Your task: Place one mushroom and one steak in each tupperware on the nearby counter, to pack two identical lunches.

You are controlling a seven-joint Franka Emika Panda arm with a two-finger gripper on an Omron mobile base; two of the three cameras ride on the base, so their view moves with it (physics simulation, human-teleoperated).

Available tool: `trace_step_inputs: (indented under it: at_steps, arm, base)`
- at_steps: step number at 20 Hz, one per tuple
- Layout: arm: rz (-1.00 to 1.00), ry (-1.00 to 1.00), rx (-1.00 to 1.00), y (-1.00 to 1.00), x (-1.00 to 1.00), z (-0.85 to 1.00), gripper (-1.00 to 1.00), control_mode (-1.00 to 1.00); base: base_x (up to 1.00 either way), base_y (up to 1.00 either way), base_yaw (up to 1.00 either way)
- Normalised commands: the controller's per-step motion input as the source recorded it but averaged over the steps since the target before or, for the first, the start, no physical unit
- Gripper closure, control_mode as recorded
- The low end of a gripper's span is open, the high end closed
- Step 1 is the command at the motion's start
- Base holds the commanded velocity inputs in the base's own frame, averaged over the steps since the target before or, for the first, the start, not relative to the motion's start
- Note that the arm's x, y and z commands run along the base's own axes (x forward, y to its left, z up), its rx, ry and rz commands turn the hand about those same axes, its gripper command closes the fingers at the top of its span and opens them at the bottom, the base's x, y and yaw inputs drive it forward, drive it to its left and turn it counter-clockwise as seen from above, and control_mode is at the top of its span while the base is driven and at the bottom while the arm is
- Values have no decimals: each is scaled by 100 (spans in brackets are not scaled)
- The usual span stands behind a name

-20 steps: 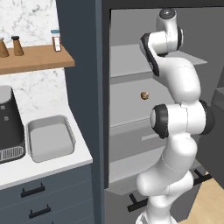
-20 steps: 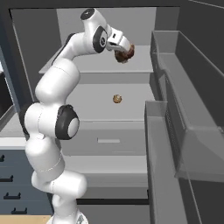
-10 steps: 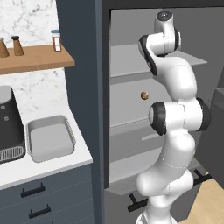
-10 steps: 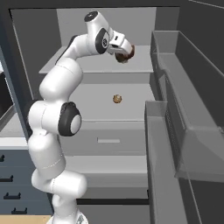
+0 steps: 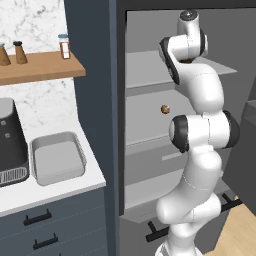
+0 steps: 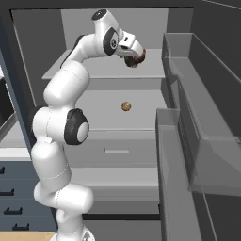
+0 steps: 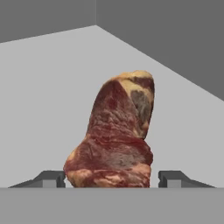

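The dark-fingered gripper (image 7: 111,179) is spread, its tips flanking the red marbled raw steak (image 7: 114,135), whose long axis runs up the centre of the frame.

matt plastic tupperware (image 5: 57,158), wood shelf (image 5: 40,73)

Light is even and diffuse in all three rendered views, with no glare. The fridge interior (image 6: 117,70) reads mid-grey, darker toward 12 o'clock and along its side walls. Shadows are faint and soft-edged. The steak (image 7: 114,135) in the hand view is sharp and well lit; edges show slight pixel softness, no lens distortion
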Motion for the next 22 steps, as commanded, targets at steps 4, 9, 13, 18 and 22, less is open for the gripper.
trace_step_inputs:
  at_steps: [4, 9, 13, 18, 22]
  arm:
    - [0, -1, 0, 0, 0, -38, 100, -100]
    - [0, -5, 0, 0, -5, -50, 100, -100]
    - [4, -20, -6, 1, -37, -65, 100, -100]
    - [15, -37, -10, 6, -65, -33, 100, -100]
    - [11, -17, -2, 2, -72, -2, 100, -100]
  base:
    - [0, 0, 0]
    - [0, 0, 0]
    - [0, 0, 0]
    - [0, 0, 0]
    - [0, 0, 0]
